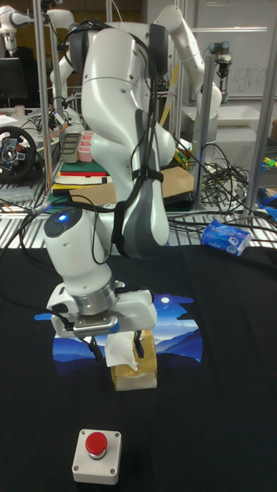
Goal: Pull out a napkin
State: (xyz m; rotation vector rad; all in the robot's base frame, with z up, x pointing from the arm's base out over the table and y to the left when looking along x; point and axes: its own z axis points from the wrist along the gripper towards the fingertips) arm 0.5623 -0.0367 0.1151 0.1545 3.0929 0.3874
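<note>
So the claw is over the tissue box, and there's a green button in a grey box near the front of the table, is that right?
Not quite. The button is red, not green, as the tall fixed view shows. The rest holds: the claw is over the tissue box.

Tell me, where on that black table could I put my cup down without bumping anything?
The widest bare patch of the black table lies right of the tissue box, below the blue packet. There is also room on the near left, beside the red button box. Avoid the middle: the gripper hangs over the box and its napkin.
</note>
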